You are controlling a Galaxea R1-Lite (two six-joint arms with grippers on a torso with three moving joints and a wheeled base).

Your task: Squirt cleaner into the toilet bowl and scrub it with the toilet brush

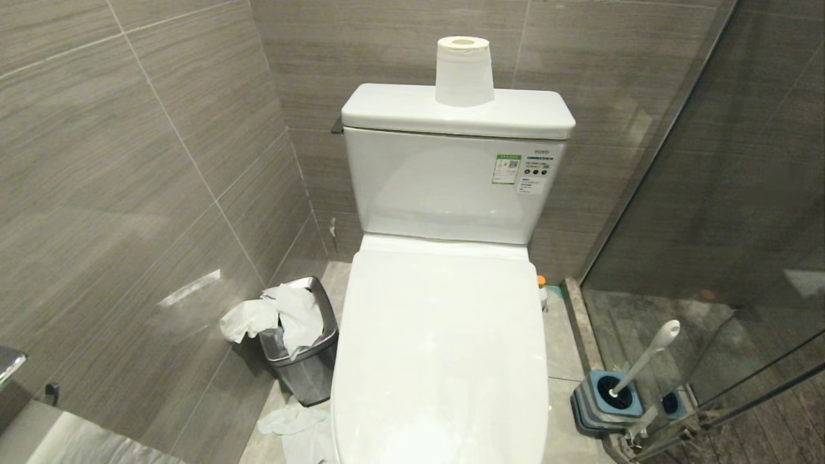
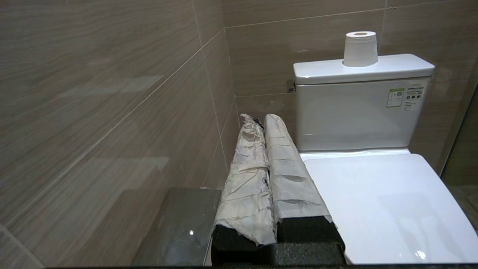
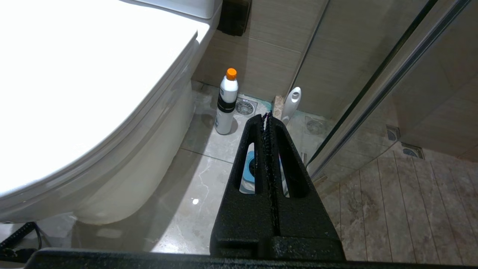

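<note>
Closed white lid of the toilet bowl [image 1: 441,361] fills the lower centre of the head view. At the lower right the toilet brush [image 1: 644,357] leans in its blue-grey holder [image 1: 606,403] on the floor. Both pincers are clenched and hold nothing — the left pincer [image 2: 263,121] wrapped in white paper, the right pincer [image 3: 266,119] above the holder.

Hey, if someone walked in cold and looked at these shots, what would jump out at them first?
The white toilet fills the middle, its lid down, with a paper roll standing on the tank. To its left a small steel bin overflows with crumpled tissue; to its right the toilet brush leans in its blue-grey holder by the glass partition. The left gripper, fingers wrapped in pale cloth, is shut beside the lid.
</note>
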